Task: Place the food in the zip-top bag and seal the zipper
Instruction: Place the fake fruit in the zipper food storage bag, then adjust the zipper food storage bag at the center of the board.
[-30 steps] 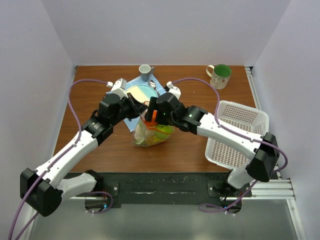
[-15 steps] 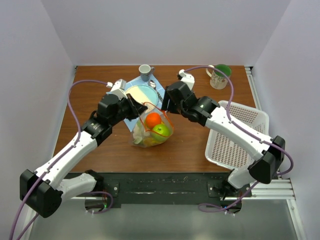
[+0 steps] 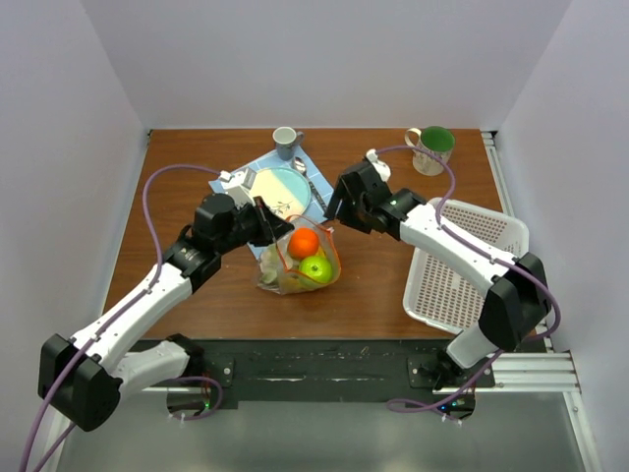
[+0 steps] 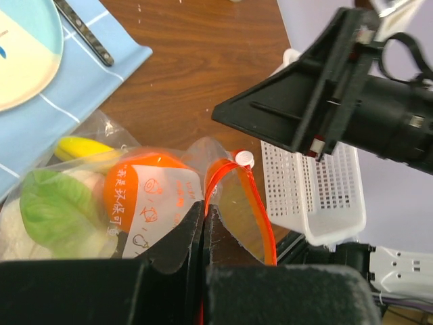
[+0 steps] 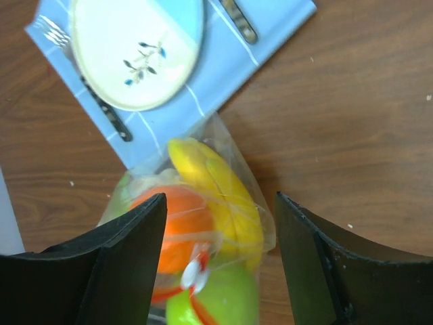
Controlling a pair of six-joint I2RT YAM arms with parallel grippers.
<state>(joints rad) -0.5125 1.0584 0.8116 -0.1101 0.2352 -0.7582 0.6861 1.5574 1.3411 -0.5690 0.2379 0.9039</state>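
The left gripper (image 4: 203, 218) had its two fingers pressed together, clamped on the orange-red zipper strip (image 4: 256, 203) at the mouth of the clear, crinkly plastic zip-top bag (image 3: 285, 273). The bag stood near the middle of the brown wooden table (image 3: 373, 285), its mouth held up and gaping. A small white slider tab (image 4: 243, 158) sat on the strip just past the fingertips.

Inside the bag lay the toy food. A round orange fruit (image 3: 304, 242) sat uppermost, a green apple (image 3: 315, 267) touched it at 5 o'clock, a yellow banana (image 5: 215, 193) lay against the bag's wall, and a pale green leafy piece (image 4: 49, 208) sat lower down.

The right gripper (image 5: 220, 203) hung just above the bag at its 1 o'clock side. Its black fingers (image 5: 128, 261) stood well apart with nothing between them, and the fruit showed through the gap.

At 11 o'clock from the bag a round pale plate (image 3: 278, 189) rested on a light blue cloth mat (image 3: 257, 165), cutlery beside it. A small grey cup (image 3: 285, 141) stood at 12 o'clock beyond the mat. A white mug with a green inside (image 3: 430, 149) stood at 1 o'clock near the far edge. A white plastic lattice basket (image 3: 462, 265) lay at 3 o'clock, apart from the bag.
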